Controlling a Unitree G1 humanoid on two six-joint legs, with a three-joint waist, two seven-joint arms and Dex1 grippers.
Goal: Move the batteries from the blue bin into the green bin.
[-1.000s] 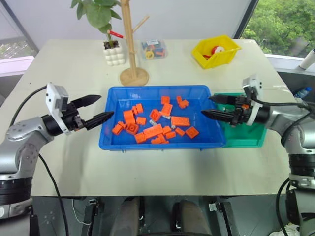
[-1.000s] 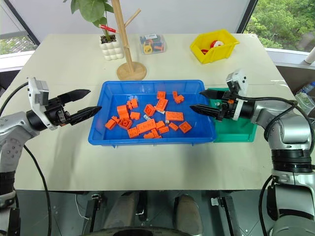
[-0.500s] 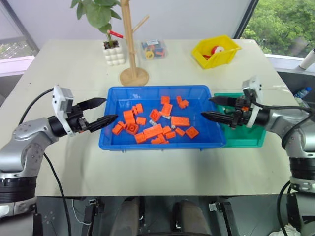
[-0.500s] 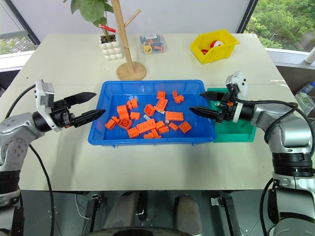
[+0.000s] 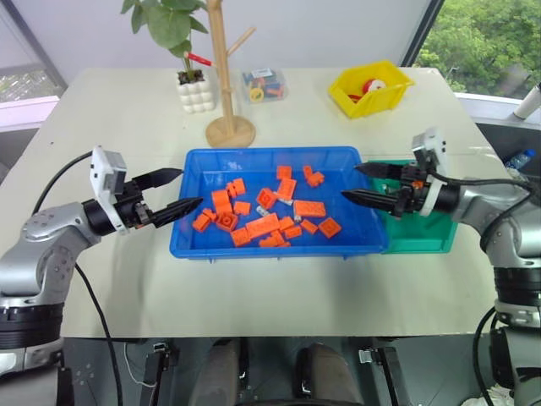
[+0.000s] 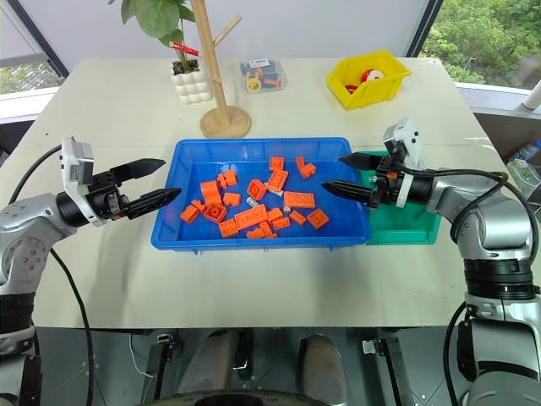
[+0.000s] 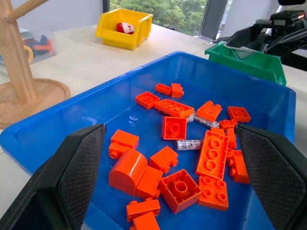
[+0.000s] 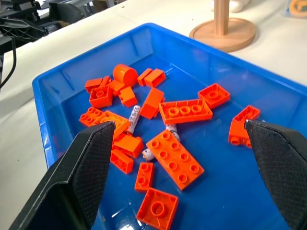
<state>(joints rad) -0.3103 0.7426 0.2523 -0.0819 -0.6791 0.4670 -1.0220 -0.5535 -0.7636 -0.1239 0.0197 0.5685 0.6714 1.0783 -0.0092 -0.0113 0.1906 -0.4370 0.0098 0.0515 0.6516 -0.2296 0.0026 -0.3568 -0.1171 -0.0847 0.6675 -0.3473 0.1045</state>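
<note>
Batteries [image 8: 134, 118] lie scattered on the floor of the blue bin [image 5: 193, 241], mixed in among the orange bricks [image 5: 309, 208]; I can pick out about three slim silvery cylinders near the middle, one tucked against a long flat brick, another beside a square one. None has reached the green bin [image 5: 433, 239], which sits touching the blue bin's far right end.

My right gripper [image 5: 353, 183] hangs over the blue bin's right rim, fingers spread wide and holding nothing. My left gripper [image 5: 177, 189] hovers just at the left rim, also released and empty.

I judge the step in hand to be the first pick, and the right arm looks the better choice, since it is next to the green bin. To do it well I would go for the battery lying most clear of the bricks, turn the wrist so the fingers straddle it across its length, and come down steeply so the tips don't nudge neighbouring bricks onto it. A round, smooth cylinder may roll or squirt out, so I would close slowly and centred.
</note>
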